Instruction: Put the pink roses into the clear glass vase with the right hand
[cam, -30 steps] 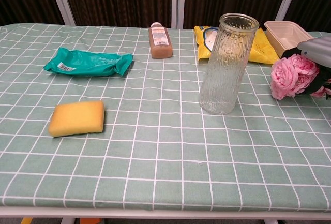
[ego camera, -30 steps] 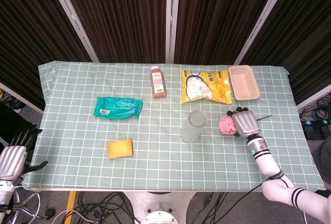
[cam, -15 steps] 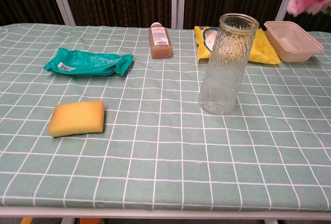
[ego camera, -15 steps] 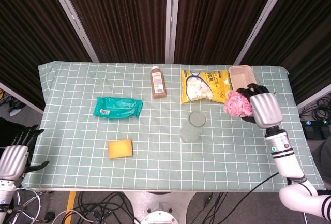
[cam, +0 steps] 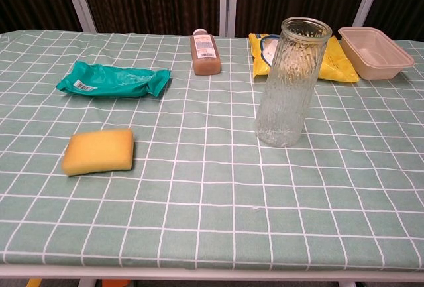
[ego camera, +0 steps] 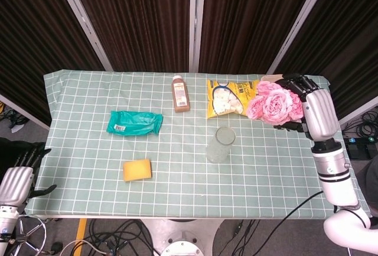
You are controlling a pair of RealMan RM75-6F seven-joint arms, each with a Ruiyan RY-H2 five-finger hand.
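The bench (ego camera: 88,203), draped in a green checked cloth, carries everything. At its 3 o'clock edge the right hand (ego camera: 316,111) grasps the pink roses (ego camera: 274,103), lifted above the cloth at about 2 o'clock from the clear glass vase (ego camera: 220,145), which stands upright and apart from them. The left hand (ego camera: 16,179) hangs off the 8 o'clock corner, fingers apart, holding nothing. A yellow snack bag (ego camera: 235,99) lies at 12 o'clock from the vase, with a teal packet (ego camera: 134,122), beige tray (cam: 375,52), yellow sponge (ego camera: 137,169) and brown bottle (ego camera: 180,94) around.
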